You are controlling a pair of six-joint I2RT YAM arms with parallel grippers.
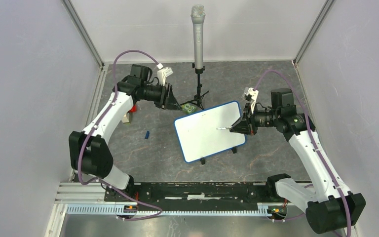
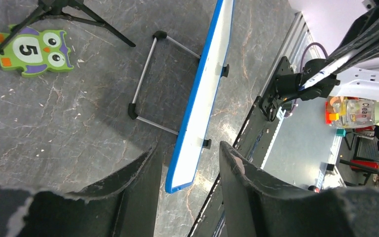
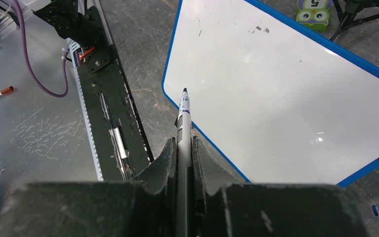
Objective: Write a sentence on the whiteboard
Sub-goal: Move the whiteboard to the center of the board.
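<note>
- The left gripper [image 1: 171, 100] hovers near the far left corner of the whiteboard [image 1: 208, 131]. Its jaws stand wide apart and hold nothing. From the left wrist camera, the board's blue edge shows between the two dark fingers [image 2: 128, 182], apart from both.
- A small blue cap [image 1: 147, 134] lies on the dark table [image 1: 143, 153], left of the board. It is probably the marker's cap.
- A green owl card [image 2: 32, 52] marked with a 5 lies behind the board, beside the legs of a microphone stand [image 1: 198, 94].
- The whiteboard sits mid-table, propped at a tilt on a wire stand with black feet, its white face towards the arms.
- No blue writing shows on the board. The right wrist camera picks up only a few faint grey smudges near its top edge.
- A marker [image 3: 183, 113], uncapped with its dark tip forward, points across the board from the right side.
- The right gripper [image 3: 183, 143] is clamped narrowly around the marker's barrel.
- Whether the tip touches the surface cannot be told from these views.
- Judging by this, the pen is in hand and aimed, but the whole sentence is yet to be written.
</note>
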